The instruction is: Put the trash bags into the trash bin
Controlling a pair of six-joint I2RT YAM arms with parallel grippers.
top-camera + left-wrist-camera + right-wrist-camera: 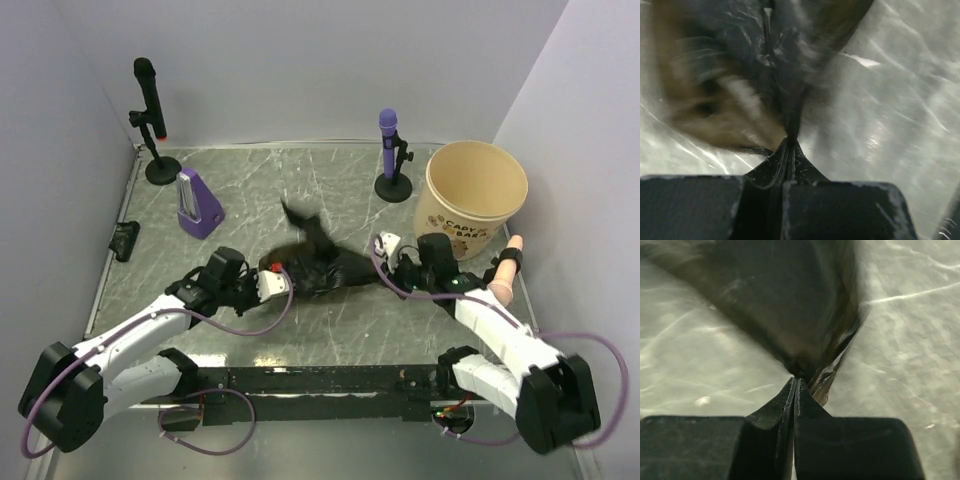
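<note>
A black crinkly trash bag (325, 262) hangs stretched between my two grippers over the middle of the table. My left gripper (284, 281) is shut on its left end, and the film (785, 60) fans out from the closed fingertips (790, 142). My right gripper (386, 262) is shut on the bag's right end, where the film (790, 305) bunches at the pinched tips (796, 380). The tan trash bin (476, 195) stands upright at the back right, just behind the right gripper, and shows its printed outside and its pale inside.
A black microphone on a stand (150, 105) is at the back left, with a purple metronome (197, 203) in front of it. A purple microphone on a stand (390, 140) stands left of the bin. A small black object (125, 240) lies at the left edge. A pink-and-white handle (508, 268) lies by the right wall.
</note>
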